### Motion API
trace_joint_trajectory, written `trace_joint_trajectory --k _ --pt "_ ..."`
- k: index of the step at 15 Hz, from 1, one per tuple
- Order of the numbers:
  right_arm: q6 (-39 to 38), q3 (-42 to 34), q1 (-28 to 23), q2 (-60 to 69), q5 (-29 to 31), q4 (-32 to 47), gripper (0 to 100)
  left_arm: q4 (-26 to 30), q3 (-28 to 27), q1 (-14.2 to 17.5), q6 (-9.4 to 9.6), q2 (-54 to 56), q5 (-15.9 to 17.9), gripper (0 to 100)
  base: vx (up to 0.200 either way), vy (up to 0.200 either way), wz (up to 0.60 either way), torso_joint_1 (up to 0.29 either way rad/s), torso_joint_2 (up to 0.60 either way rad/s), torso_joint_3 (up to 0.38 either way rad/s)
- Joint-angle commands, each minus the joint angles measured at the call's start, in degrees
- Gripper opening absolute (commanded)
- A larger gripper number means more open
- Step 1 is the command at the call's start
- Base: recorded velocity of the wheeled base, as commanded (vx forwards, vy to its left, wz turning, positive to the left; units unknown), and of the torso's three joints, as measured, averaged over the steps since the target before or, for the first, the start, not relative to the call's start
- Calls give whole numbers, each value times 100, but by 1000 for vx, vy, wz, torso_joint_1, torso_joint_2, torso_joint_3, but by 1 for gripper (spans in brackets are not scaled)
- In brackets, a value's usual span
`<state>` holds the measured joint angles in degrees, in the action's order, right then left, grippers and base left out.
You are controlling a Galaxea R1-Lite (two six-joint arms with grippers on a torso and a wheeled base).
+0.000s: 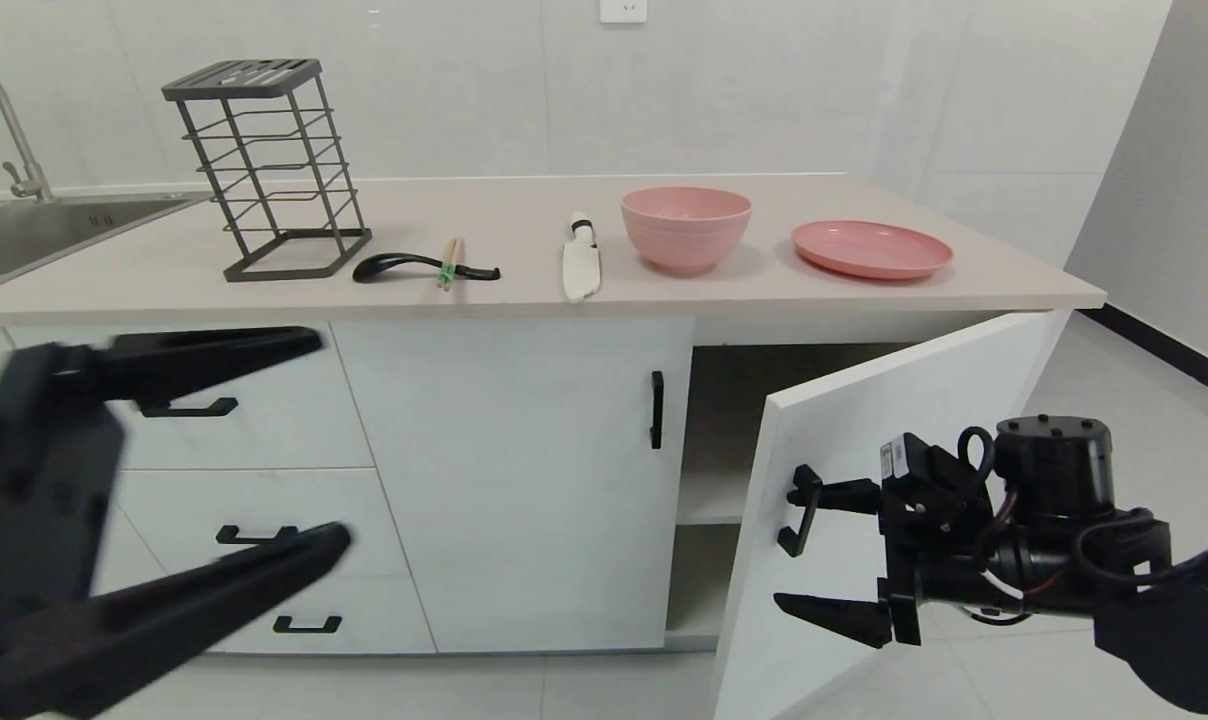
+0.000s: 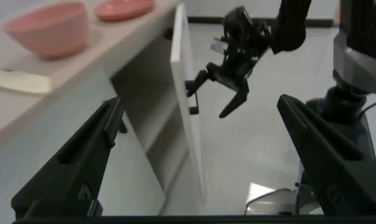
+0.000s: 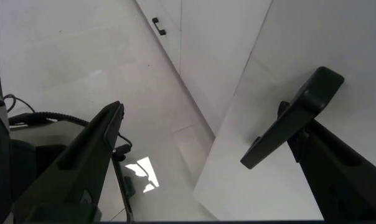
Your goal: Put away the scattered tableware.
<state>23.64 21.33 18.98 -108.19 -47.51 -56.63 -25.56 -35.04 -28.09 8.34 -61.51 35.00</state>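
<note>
On the counter (image 1: 524, 290) lie a pink bowl (image 1: 684, 228), a pink plate (image 1: 872, 248), a white knife (image 1: 581, 262), a black spoon (image 1: 414, 265) and chopsticks (image 1: 449, 264). The bowl (image 2: 48, 28) and plate (image 2: 122, 9) also appear in the left wrist view. My left gripper (image 1: 329, 440) hangs open in front of the drawers, holding nothing. My right gripper (image 1: 789, 545) is open at the swung-out cabinet door (image 1: 864, 480), one finger up against the door's black handle (image 1: 799, 510). From the right wrist that handle (image 3: 294, 118) lies beside one finger.
A black wire rack (image 1: 269, 165) stands on the counter beside the sink (image 1: 44, 235). Drawers (image 1: 254, 500) with black handles sit below. The open cupboard (image 1: 714, 480) shows a shelf inside. Bare floor lies under both arms.
</note>
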Motion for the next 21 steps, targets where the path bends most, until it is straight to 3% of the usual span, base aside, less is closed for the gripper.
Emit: trace_joint_trajectory --k 1,3,5,7,12,16,18,21 --pt "18 -50 44 290 -57 -33 100 -1170 -1032 -1480 458 -4053 -468 100 0 0 0 0 0 0" --pt "18 -59 44 325 -48 -33 100 -1698 -1295 -1639 458 -4861 -626 100 0 0 0 0 0 0" --pt "27 -68 44 369 -48 -42 100 -2445 -1313 -1621 168 -5345 -819 100 0 0 0 0 0 0" --pt "27 -68 44 360 -48 -42 100 -2533 -1313 -1568 27 -5362 -1057 100 0 0 0 0 0 0" --pt "27 -68 44 360 -39 -42 100 -2735 -1453 -1621 45 -5687 -1136 100 0 0 0 0 0 0" --pt "27 -138 44 378 -39 -42 100 -3192 -2227 -1718 54 -6171 -1136 100 0 0 0 0 0 0" --pt "27 -358 36 466 -48 -191 100 -3596 -2236 -1832 27 -6355 -1074 100 0 0 0 0 0 0" --pt "27 -437 -17 580 -39 -200 100 -3684 -2288 -1902 54 -6566 -1021 100 0 0 0 0 0 0"
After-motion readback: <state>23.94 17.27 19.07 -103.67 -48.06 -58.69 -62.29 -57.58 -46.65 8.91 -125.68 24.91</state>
